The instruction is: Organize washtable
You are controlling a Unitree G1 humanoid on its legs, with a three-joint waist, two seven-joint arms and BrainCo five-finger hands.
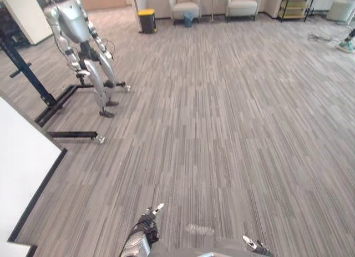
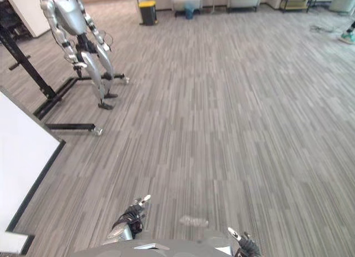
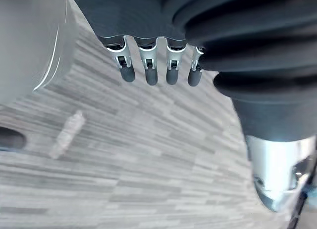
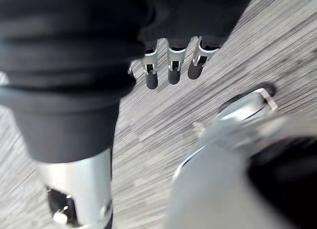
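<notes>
My left hand hangs low at the bottom of the left eye view, over grey striped carpet. Its fingers are relaxed and hold nothing. My right hand sits at the bottom edge further right, also over the carpet. Its fingers hang loose and empty too. A small pale mark lies on the carpet between the two hands.
A white panel with a dark edge fills the left side. Another silver humanoid robot hangs on a black stand at the far left. A yellow-lidded bin, armchairs and a shelf line the far wall.
</notes>
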